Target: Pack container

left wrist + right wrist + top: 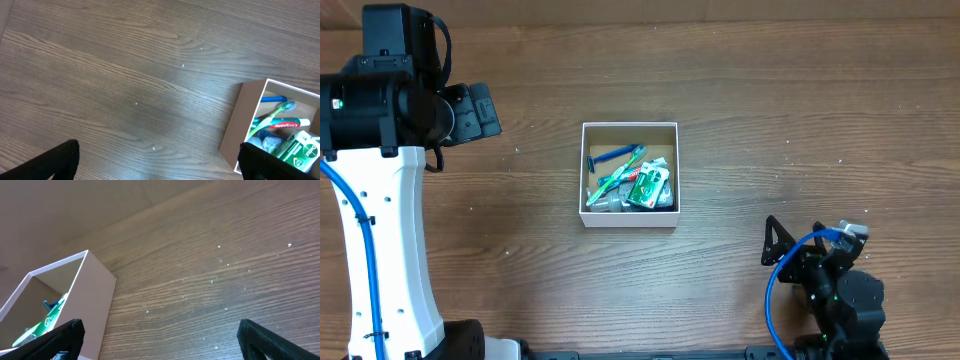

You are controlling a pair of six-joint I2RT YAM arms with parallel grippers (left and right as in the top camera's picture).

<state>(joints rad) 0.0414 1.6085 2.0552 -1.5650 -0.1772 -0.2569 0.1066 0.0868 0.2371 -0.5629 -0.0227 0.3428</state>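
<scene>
Left gripper (159, 146), right gripper (160, 323): spread, empty. White-walled square cardboard box (629, 219) lies apart from both fingertips, already filled. A low sweep might shove it.

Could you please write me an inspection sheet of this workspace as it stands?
Surface: wooden table, with pale specks.
Job's things: container mid-table, holding a green toothbrush, blue razor, toothpaste tube and green packet.
Clutter: nothing seen.
Grippers: left gripper open, empty, clear of the container; right gripper open, empty, also clear.
Cables: left blue cable and right blue cable, each at its arm.
Surroundings: nothing seen.
</scene>
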